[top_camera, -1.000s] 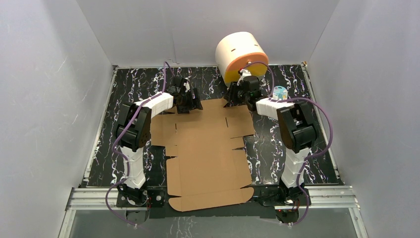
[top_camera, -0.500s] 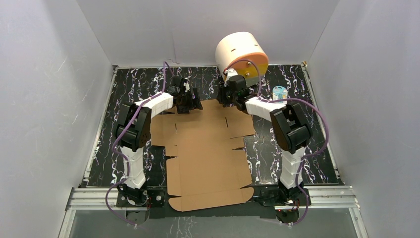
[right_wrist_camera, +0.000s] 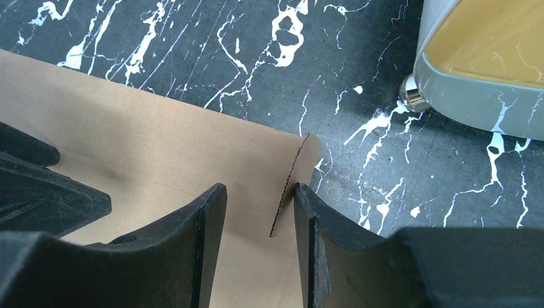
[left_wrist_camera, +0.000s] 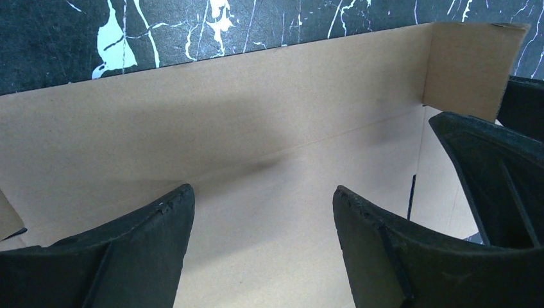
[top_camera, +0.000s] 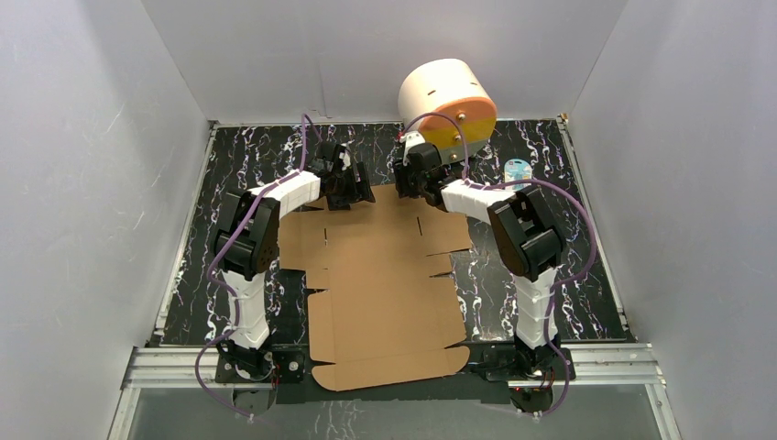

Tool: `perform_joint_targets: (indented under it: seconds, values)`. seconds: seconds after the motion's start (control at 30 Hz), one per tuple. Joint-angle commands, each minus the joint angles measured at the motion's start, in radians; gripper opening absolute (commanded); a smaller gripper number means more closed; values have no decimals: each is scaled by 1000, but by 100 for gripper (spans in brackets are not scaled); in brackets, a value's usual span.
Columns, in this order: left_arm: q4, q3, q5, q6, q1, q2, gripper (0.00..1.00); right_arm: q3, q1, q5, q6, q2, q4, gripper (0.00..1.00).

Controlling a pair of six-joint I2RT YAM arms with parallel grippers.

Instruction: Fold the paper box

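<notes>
The table (top_camera: 486,298) is carrying the box (top_camera: 385,284), lying flat in its middle, long way running near edge to far edge. The left gripper (left_wrist_camera: 263,212) and right gripper (right_wrist_camera: 256,212) are hanging at its far end (equally near). The left one is gaping wide above it; the right one is standing slightly apart around its edge.

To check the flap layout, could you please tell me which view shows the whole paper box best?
The top external view: the paper box lies spread out, nearly all its outline visible. The left wrist view shows only a far strip of it; the right wrist view shows only a corner.
</notes>
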Motion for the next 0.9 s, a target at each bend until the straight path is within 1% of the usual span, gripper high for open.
perform_joint_targets:
  seconds: [0.0,0.13,0.2,0.27,0.3,0.4,0.5,0.67,0.77,0.87]
  values:
    - [-70,-29,50,-15,-16,-28,76,22,0,-7,-33,-79,-6,54]
    - [-84,-32,44,-19,-15,-84,76,-42,-31,-24,-13,-167,-32,60]
    - [-86,-46,33,-27,-15,-121,77,-96,-58,-68,8,-227,-33,64]
    - [-82,-74,21,-36,-15,-160,77,-137,-82,-133,20,-277,-62,68]
    - [-79,-91,19,-41,-16,-177,77,-156,-90,-141,27,-297,-87,69]
    - [-79,-134,26,-51,-17,-220,77,-260,-112,-169,44,-383,-105,71]
    - [-79,-174,47,-53,-25,-264,77,-368,-164,-215,80,-474,-92,74]
    - [-71,-248,58,-61,-58,-325,77,-507,-279,-301,105,-584,-83,77]
    - [-51,-289,105,-72,-74,-334,77,-570,-340,-377,131,-614,-63,77]
    - [-33,-321,120,-79,-84,-333,77,-627,-393,-430,160,-631,-22,77]
